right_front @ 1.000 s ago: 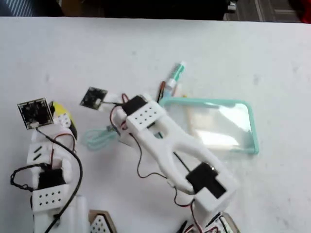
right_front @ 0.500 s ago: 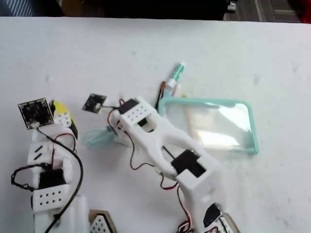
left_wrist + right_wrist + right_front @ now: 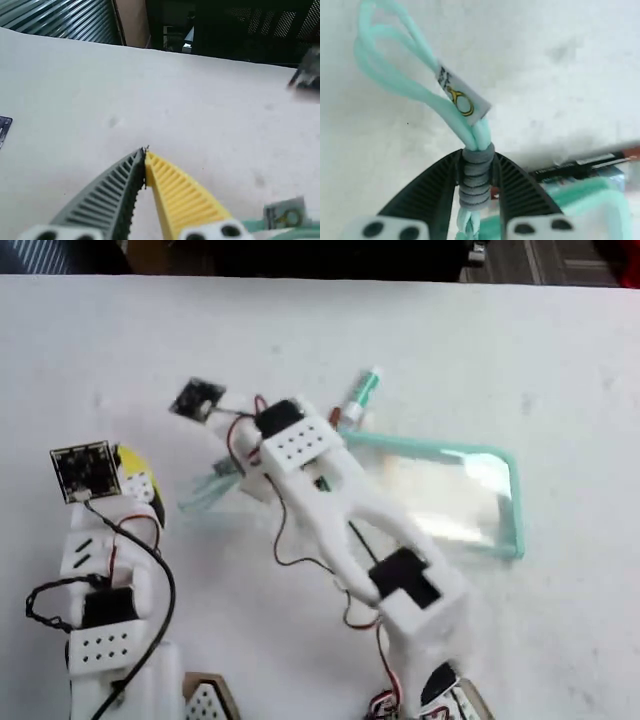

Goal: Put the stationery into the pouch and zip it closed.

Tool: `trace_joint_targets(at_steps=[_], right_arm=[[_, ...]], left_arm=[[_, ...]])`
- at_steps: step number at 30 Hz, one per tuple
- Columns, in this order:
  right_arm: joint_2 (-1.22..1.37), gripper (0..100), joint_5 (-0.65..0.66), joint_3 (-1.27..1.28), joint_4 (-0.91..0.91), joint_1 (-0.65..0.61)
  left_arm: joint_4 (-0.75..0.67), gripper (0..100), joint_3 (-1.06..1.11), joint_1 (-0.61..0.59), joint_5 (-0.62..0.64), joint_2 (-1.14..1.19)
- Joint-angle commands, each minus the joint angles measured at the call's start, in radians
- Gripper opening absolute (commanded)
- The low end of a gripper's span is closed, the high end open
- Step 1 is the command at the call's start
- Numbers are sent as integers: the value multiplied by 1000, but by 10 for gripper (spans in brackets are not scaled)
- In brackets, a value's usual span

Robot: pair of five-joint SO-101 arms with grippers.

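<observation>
left gripper point(image 3: 145, 156): grey and yellow jaws pressed together, empty, over the white table point(image 3: 150, 90). the right gripper point(image 3: 476, 160) clamps the mint green cord loop point(image 3: 395, 65) of the clear mint-edged pouch point(image 3: 512, 502). beyond, a green-and-white tube point(image 3: 362, 392) and dark pen point(image 3: 585, 162) lie at its mouth; filling and zipping seem unfinished. the cord's white tag point(image 3: 462, 97) shows a gold ring, print unreadable.

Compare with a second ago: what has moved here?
The right pincer, shut on the mint-green looped cord, moved toward the far edge of the white table, dragging the cord and tilting the clear mint-edged pouch. The green-capped tube and shut left pincer stayed roughly put.
</observation>
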Motion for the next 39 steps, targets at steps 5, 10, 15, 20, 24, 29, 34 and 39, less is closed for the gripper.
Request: trace_joint_targets(at_steps=[5,10,15,20,24,29,34,39], right_arm=[[-351,17,5,-183,124,77],[-526,17,5,-293,119,153],[-618,17,5,-448,119,150],[-633,17,-21,-565,125,148],[-639,17,-115,-578,125,148],[-641,17,-164,-585,151,147],[-636,17,-164,-582,177,147],[-641,17,-157,-588,140,156]], left_arm=[[-18,24,-6,2,-9,-25],[-18,24,-5,2,-11,-25],[-18,24,-5,5,-12,-25],[8,24,-6,7,-12,-25],[9,24,-6,7,-12,-25],[9,24,-6,7,-12,-25],[9,24,-6,7,-12,-25],[9,24,-6,7,-12,-25]])
